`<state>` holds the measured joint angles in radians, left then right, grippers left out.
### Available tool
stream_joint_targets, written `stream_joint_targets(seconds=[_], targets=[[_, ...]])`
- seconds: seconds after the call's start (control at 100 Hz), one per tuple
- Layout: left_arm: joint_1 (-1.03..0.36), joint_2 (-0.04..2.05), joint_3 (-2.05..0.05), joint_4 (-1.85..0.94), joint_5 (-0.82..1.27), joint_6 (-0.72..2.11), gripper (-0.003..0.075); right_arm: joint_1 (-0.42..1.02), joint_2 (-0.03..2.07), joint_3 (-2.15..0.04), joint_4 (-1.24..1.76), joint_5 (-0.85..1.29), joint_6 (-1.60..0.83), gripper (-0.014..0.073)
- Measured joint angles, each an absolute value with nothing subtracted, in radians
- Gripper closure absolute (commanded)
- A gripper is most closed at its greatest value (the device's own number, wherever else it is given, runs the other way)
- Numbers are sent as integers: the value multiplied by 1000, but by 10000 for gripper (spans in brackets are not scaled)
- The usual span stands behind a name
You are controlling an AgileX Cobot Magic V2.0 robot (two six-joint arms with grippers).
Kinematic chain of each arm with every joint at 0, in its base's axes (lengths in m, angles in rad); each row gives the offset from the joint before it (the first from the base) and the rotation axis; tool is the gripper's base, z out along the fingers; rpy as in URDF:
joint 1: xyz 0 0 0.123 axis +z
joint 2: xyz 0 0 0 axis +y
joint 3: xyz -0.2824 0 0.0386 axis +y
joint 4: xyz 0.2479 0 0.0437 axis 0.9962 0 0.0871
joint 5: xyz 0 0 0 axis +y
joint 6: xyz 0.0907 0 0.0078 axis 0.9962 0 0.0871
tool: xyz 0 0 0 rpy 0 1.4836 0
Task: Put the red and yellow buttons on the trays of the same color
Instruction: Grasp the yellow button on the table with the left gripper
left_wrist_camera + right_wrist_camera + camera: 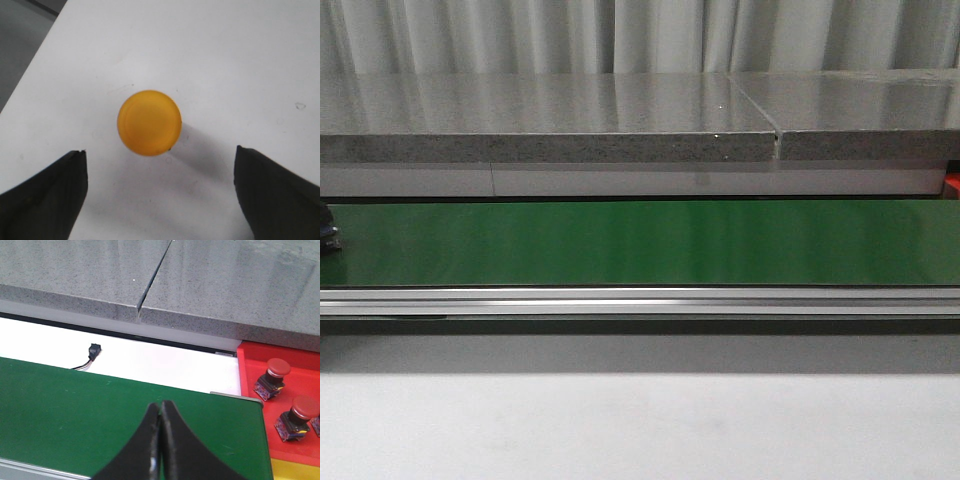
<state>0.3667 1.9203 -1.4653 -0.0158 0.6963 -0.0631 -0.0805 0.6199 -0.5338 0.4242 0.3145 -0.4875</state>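
Presently the left gripper [160,195] hangs spread above the yellow button [149,122]; the right gripper [160,440] is pressed together, empty. Risk: the rounded cap slipping sideways on an off-centre pinch.

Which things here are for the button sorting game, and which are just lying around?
For the job: yellow button, red buttons, red tray, yellow tray, left gripper, right gripper.

Just there: green conveyor belt, grey stone slabs, small black connector.
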Motion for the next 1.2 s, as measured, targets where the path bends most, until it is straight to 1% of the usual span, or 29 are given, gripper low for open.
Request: stream_joint_targets(seconds=[0.38,0.46,0.5,0.55,0.6,0.67,0.79,0.89,1.05,1.2], targets=[[370,2078,-1605,0,688,-63,131,-80,620,-534,424,315,-488,662],[379,2095,-1619,5,687,-63,139,-80,620,-534,424,315,-488,662],[383,2103,-1621,7,687,-63,156,-80,620,-534,424,315,-488,662],[385,2110,-1623,7,687,-63,195,-80,620,-534,424,315,-488,662],[387,2112,-1623,7,687,-63,252,-80,620,-534,424,315,-488,662],[387,2114,-1623,9,687,-63,363,-80,620,-534,424,315,-488,662],[387,2114,-1623,9,687,-63,596,-80,620,-534,424,315,-488,662],[387,2114,-1623,0,693,-63,741,-80,620,-534,424,315,-488,662],[387,2095,-1624,-25,709,-63,739,-80,620,-534,424,315,-488,662],[387,2014,-1624,-55,720,-63,739,-80,620,-534,424,315,-488,662]])
